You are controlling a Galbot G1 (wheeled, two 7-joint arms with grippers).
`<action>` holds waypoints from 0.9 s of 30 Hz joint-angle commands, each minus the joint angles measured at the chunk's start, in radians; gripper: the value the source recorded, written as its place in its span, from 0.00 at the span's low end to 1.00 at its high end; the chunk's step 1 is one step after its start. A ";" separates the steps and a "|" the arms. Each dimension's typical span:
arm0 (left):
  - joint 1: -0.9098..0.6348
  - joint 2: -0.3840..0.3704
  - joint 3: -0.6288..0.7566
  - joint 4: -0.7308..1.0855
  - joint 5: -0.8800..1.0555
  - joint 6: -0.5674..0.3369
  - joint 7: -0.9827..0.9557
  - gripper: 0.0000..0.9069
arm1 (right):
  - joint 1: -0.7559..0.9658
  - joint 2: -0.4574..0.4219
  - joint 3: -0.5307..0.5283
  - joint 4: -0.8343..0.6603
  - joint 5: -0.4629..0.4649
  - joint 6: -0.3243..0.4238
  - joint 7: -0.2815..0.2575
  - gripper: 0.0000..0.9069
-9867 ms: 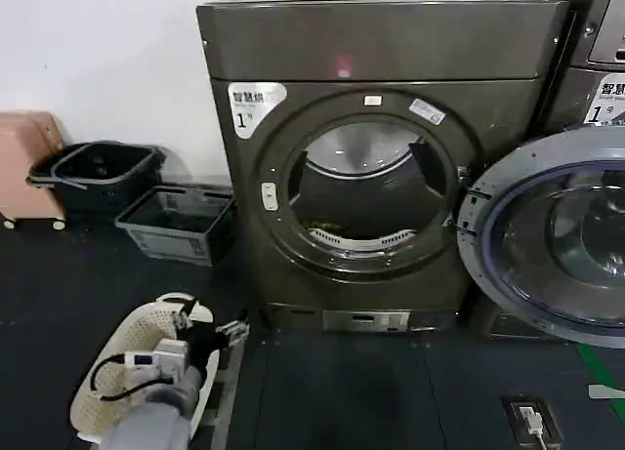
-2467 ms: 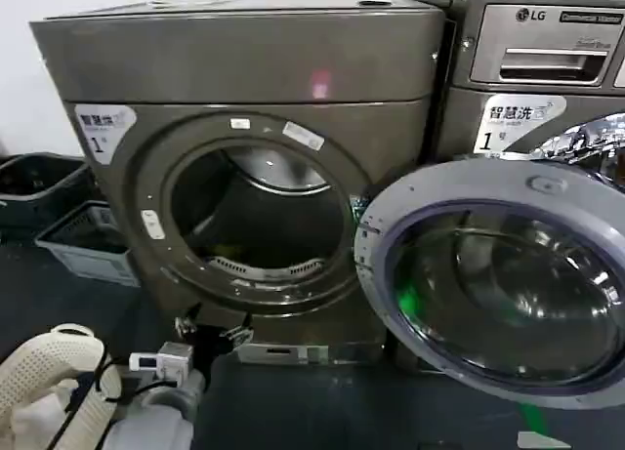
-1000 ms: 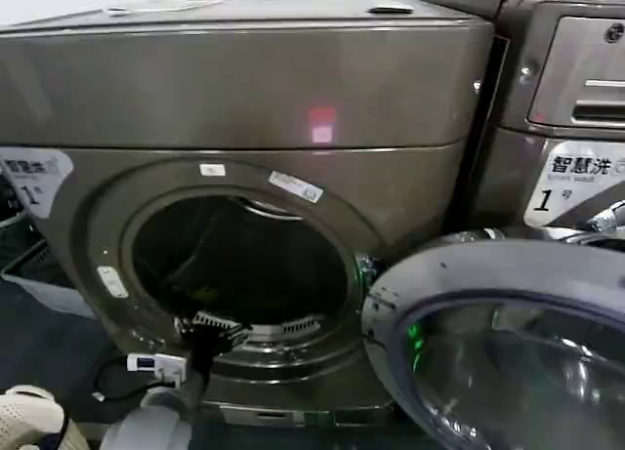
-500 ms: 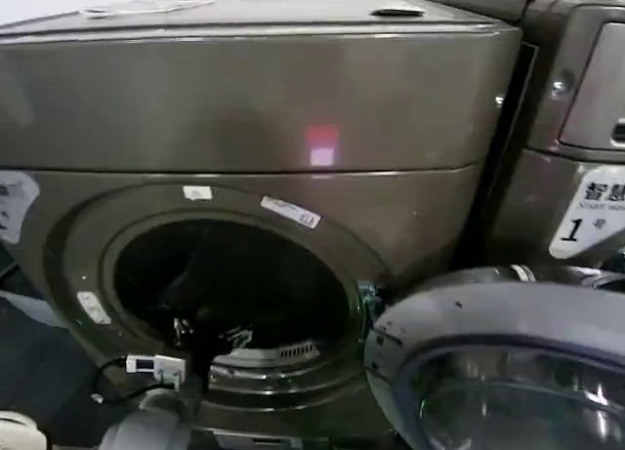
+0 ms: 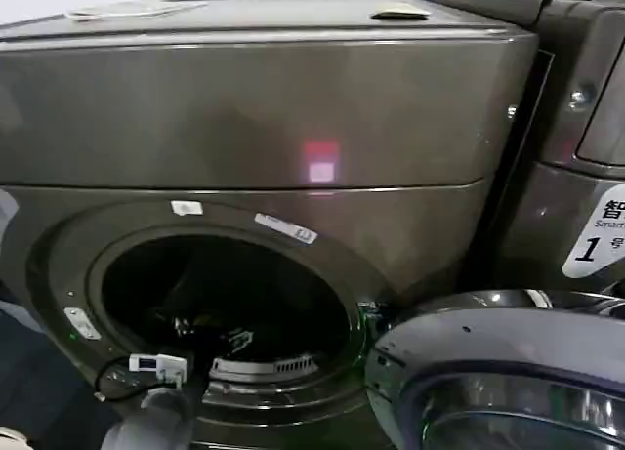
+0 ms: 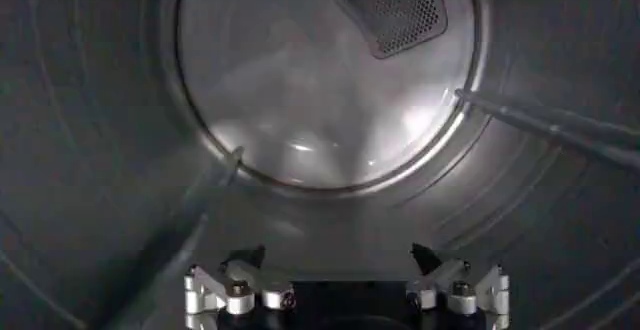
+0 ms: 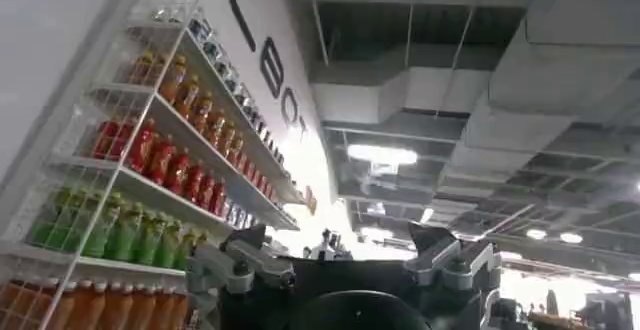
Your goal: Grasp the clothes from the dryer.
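Observation:
The dryer (image 5: 293,108), a dark bronze-grey front-loader with a small red light (image 5: 320,162), stands right before me with its porthole open. My left gripper (image 5: 210,333) has reached through the porthole, just above its lower rim. In the left wrist view the left gripper (image 6: 335,257) is open, with nothing between its fingers, and faces the bare steel drum back wall (image 6: 320,92). The clothes are out of view. My right gripper (image 7: 342,234) is open and points up at a ceiling and shelves, away from the dryer.
The dryer's round door (image 5: 508,372) hangs open at the lower right, close to the porthole. A similar machine (image 5: 586,128) stands on the right. Inside the drum are a mesh vent (image 6: 392,2) and raised ribs (image 6: 185,237) (image 6: 550,127).
The head view has closed in on the dryer. My left gripper has gone from the porthole's lower rim into the drum opening, still open.

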 commanded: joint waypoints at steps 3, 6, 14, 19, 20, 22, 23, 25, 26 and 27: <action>-0.219 0.021 -0.017 0.117 0.514 -0.750 0.539 1.00 | 0.006 0.001 -0.007 0.000 -0.001 0.001 -0.001 1.00; -0.263 0.026 -0.009 0.167 0.528 -0.860 0.599 1.00 | 0.011 0.005 -0.014 0.003 -0.002 0.001 -0.004 1.00; -0.338 0.057 0.029 0.273 0.490 -1.085 0.600 1.00 | 0.009 0.009 -0.018 -0.006 -0.005 0.009 -0.003 1.00; -0.369 0.091 0.066 0.332 0.420 -1.083 0.600 1.00 | 0.011 0.007 -0.026 -0.010 -0.015 0.010 -0.005 1.00; -0.374 0.092 0.070 0.341 0.407 -1.083 0.601 1.00 | 0.012 0.006 -0.027 -0.012 -0.030 0.010 -0.005 1.00; -0.381 0.091 0.075 0.364 0.356 -1.077 0.601 1.00 | 0.014 0.006 -0.028 -0.014 -0.035 0.012 -0.005 1.00; -0.382 0.090 0.079 0.367 0.352 -1.071 0.601 1.00 | 0.014 0.006 -0.028 -0.015 -0.035 0.012 -0.005 1.00; -0.384 0.088 0.088 0.386 0.351 -1.067 0.601 1.00 | 0.013 0.006 -0.028 -0.016 -0.035 0.013 -0.005 1.00; -0.385 0.086 0.092 0.392 0.354 -1.067 0.601 1.00 | 0.012 0.005 -0.027 -0.017 -0.035 0.013 -0.005 1.00; -0.386 0.085 0.095 0.398 0.358 -1.067 0.601 1.00 | 0.012 0.005 -0.027 -0.018 -0.035 0.013 -0.005 1.00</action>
